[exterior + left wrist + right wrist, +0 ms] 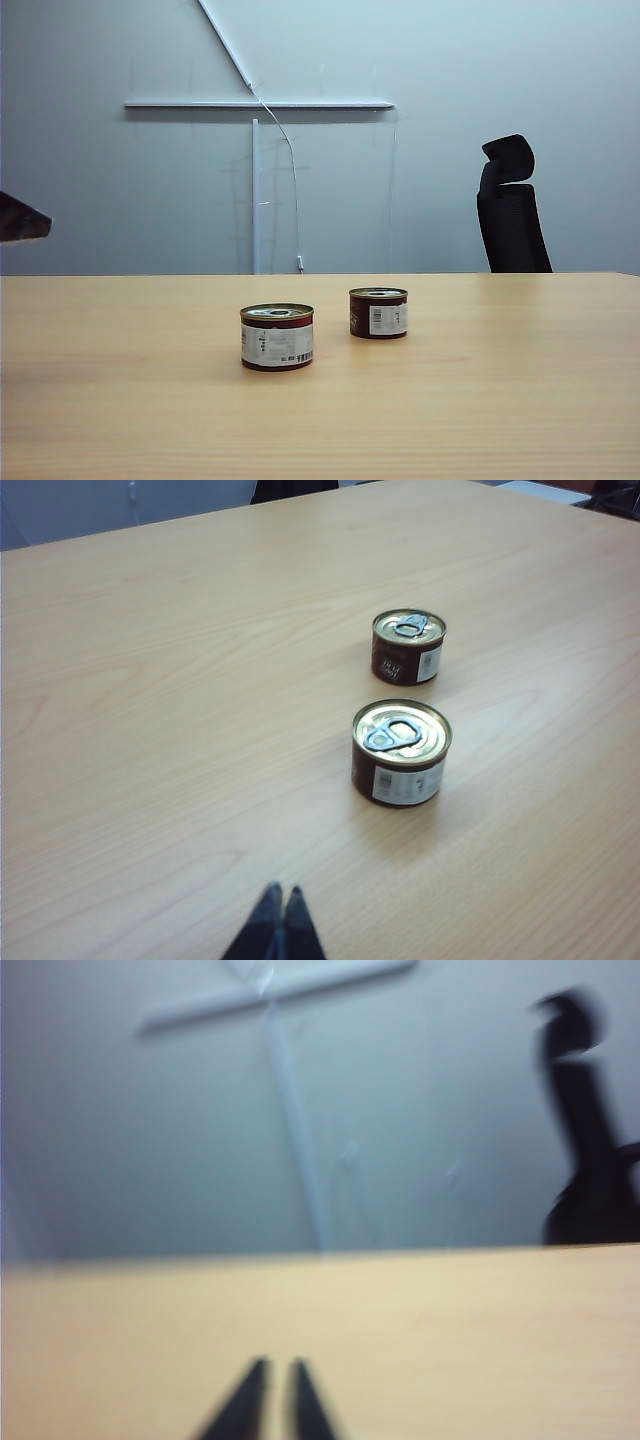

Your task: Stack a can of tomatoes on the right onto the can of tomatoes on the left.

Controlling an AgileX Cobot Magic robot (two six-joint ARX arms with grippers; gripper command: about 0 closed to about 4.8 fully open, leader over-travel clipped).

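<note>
Two short cans of tomatoes with white labels and pull-tab lids stand upright and apart on the wooden table (100, 400). The left can (277, 337) is nearer the front, and the right can (378, 313) stands a little farther back. In the left wrist view the left can (401, 752) is the nearer one and the right can (408, 646) lies beyond it. My left gripper (282, 888) hangs over bare table well short of both cans, its tips touching, holding nothing. My right gripper (278, 1362) points across bare table toward the wall, its tips a narrow gap apart, empty; no can shows there.
A dark piece of arm (20, 218) juts in at the left edge of the exterior view. A black office chair (510, 210) stands behind the table's far edge on the right. White cable ducts (258, 104) run along the grey wall.
</note>
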